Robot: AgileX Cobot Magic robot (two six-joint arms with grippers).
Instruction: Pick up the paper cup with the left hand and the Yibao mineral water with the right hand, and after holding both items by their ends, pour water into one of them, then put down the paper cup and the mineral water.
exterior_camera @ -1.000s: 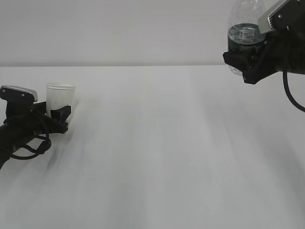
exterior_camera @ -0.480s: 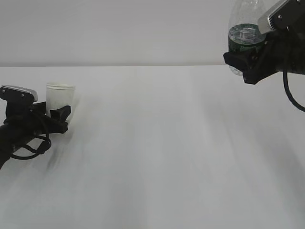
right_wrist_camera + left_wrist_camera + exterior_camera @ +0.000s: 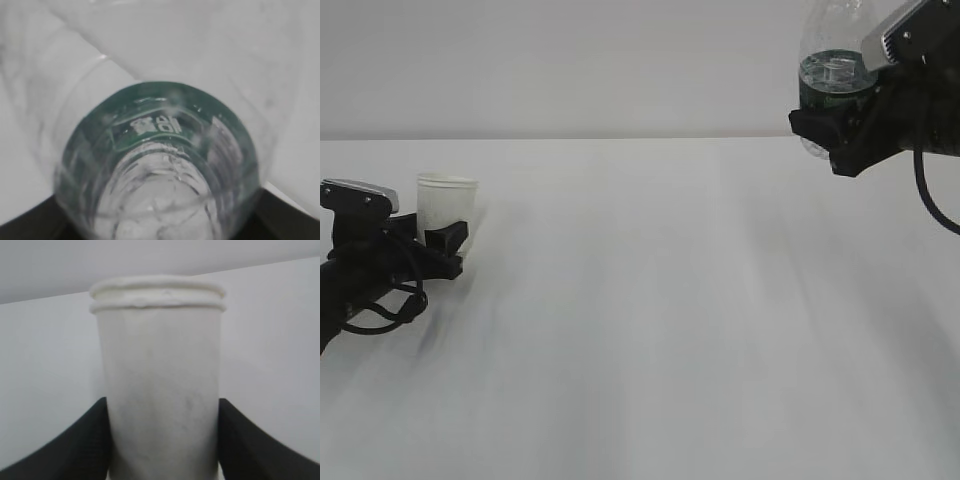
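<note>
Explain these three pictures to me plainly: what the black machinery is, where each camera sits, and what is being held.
This is a two-armed robot at a white table. The wide picture looks along the table. The other two come from cameras on the wrists. The left hand is partly open around the paper cup, low at the table; its close-up shows the cup upright between two black fingers. The right hand holds the Yibao mineral water high in the air; its close-up looks along the clear bottle with its green label.

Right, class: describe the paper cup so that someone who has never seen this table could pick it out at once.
Start at the wide white table and go to its far left, where the left hand, a black gripper, lies low over the surface. Between its fingers stands the paper cup: small, white, upright, with a rolled rim. The only other container, the Yibao mineral water, is clear, green-banded, held high at right.
</note>
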